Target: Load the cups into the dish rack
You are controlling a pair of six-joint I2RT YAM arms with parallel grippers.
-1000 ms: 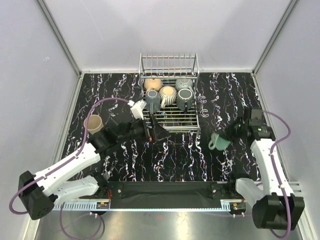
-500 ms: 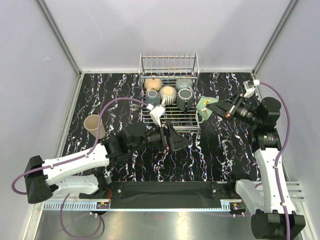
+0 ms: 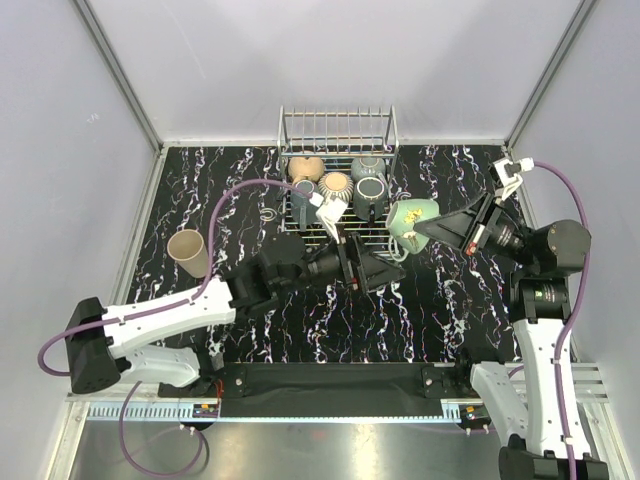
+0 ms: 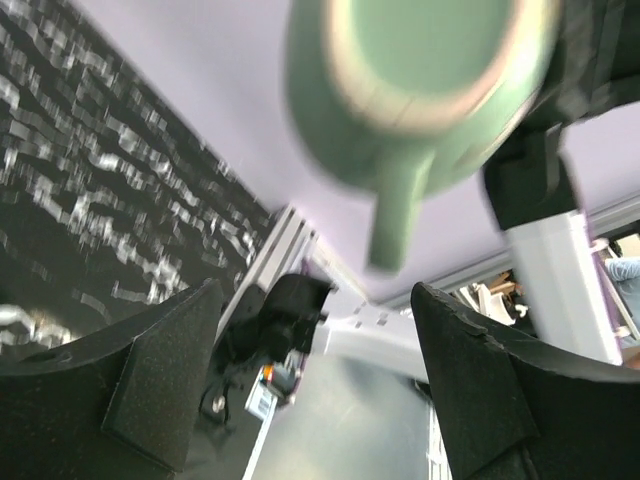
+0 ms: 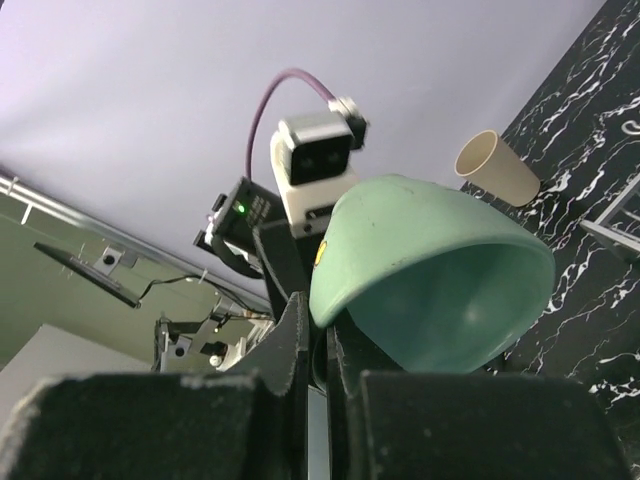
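Observation:
My right gripper (image 3: 432,228) is shut on the rim of a teal cup (image 3: 411,221) and holds it in the air by the right edge of the dish rack (image 3: 338,128). The cup fills the right wrist view (image 5: 430,272) and shows from below, handle down, in the left wrist view (image 4: 420,90). My left gripper (image 3: 385,272) is open and empty, raised just left of and below the teal cup. Several cups (image 3: 340,188) sit in the rack: tan, beige, grey-green and dark grey. A tan cup (image 3: 190,249) stands on the table at the left.
The rack stands at the back middle of the black marbled table (image 3: 460,320). White walls (image 3: 60,150) close in the sides and back. The tan cup also shows in the right wrist view (image 5: 497,168).
My right gripper has lifted the teal cup from the table and carried it left to the rack's right edge. My left gripper has swung right and risen toward it.

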